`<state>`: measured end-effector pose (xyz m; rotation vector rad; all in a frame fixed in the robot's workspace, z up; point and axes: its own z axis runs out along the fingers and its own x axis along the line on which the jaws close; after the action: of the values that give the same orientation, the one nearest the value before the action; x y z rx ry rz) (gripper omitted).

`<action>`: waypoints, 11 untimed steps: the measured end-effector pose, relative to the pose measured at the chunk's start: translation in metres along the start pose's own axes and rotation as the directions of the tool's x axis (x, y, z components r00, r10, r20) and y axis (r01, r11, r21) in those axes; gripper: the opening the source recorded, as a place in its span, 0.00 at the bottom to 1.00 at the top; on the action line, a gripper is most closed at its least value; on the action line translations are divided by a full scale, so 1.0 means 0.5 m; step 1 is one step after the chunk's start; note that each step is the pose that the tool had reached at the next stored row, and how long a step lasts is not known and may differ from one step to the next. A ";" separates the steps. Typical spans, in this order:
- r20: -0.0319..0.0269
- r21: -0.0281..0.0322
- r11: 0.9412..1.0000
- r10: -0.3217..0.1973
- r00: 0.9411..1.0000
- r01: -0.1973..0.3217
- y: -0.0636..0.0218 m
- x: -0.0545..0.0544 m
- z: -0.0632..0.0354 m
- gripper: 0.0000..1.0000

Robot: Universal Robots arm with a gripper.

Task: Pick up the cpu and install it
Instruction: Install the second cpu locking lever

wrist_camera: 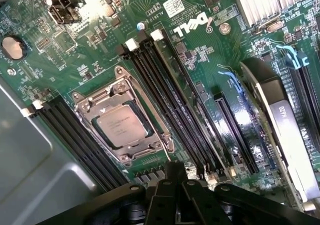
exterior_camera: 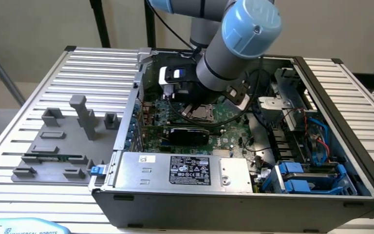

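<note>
Inside the open computer case [exterior_camera: 343,97], the cpu [wrist_camera: 122,125] lies in its socket [wrist_camera: 122,120]. Fingers together, holding nothing, the gripper [wrist_camera: 175,172] sits at the chip's five o'clock. I'd check the chip sits flush and square before anything presses it.

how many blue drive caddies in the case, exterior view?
2, side by side in the case's front corner on the exterior view's right: one nearer the power supply, one just in front of it. Others may be hidden under cables.
</note>
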<state>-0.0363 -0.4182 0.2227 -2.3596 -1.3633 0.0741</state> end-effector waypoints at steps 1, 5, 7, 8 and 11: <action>0.001 -0.003 1.000 0.000 1.000 0.000 -0.002 -0.001 0.003 0.11; 0.000 -0.014 1.000 -0.003 1.000 0.003 -0.002 -0.001 0.016 0.11; -0.003 -0.020 1.000 -0.005 1.000 0.005 -0.001 -0.001 0.022 0.11; -0.004 -0.023 1.000 -0.006 1.000 0.006 0.000 -0.002 0.025 0.11; -0.009 -0.033 0.999 -0.011 1.000 0.011 -0.002 -0.006 0.035 0.11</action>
<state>-0.0428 -0.4145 0.2064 -2.3761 -1.3832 0.0379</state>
